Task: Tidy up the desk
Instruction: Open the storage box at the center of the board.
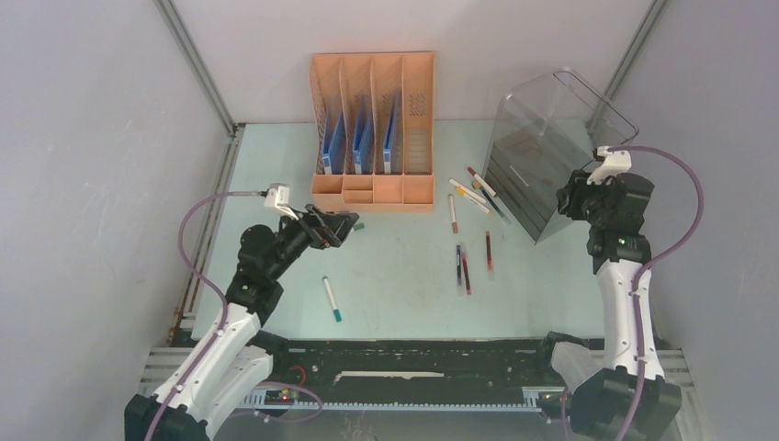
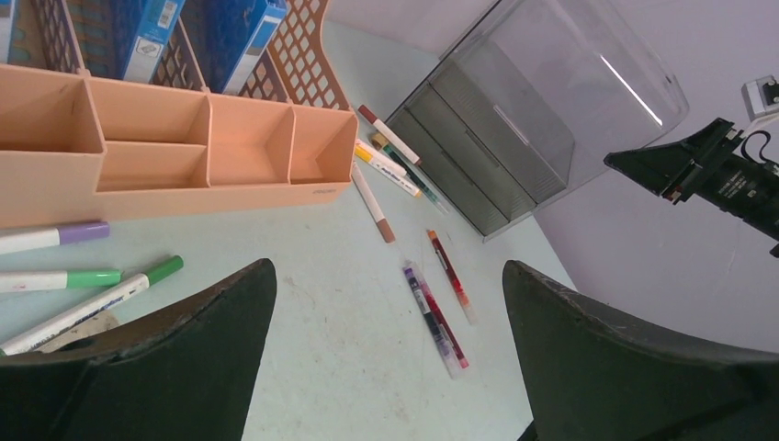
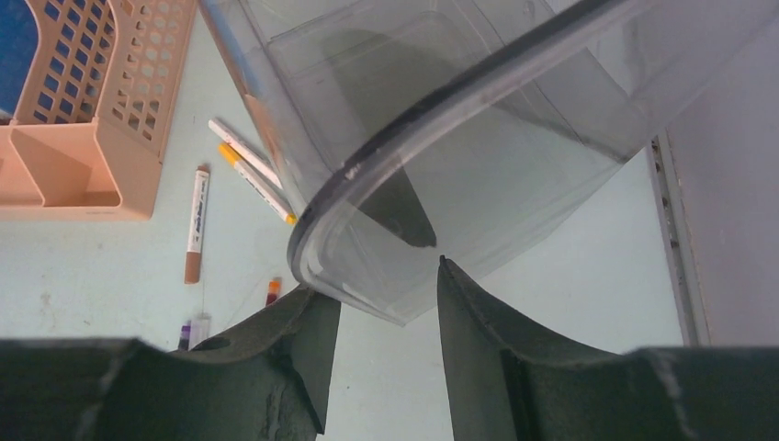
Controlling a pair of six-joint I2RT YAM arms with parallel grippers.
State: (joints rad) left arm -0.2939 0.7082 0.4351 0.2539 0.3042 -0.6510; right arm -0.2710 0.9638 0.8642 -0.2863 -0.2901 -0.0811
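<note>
Top external view shows the bench (image 1: 404, 276), pale mint-green, lying with its long axis left to right between grey walls (image 1: 92, 138), its black rail (image 1: 413, 354) along the near edge. An orange file rack (image 1: 418, 110) stands at the far middle and a clear drawer bin (image 1: 537, 156) at far right. Loose pens (image 1: 473, 193) lie scattered between them, and a green-capped marker (image 1: 332, 299) lies alone nearer the rail. The left gripper (image 2: 388, 276) hangs above the bench in front of the rack, fingers spread wide and empty. The right gripper (image 3: 384, 285) sits at the bin's lower corner, fingers narrowly apart; whether they pinch it cannot be told.
</note>
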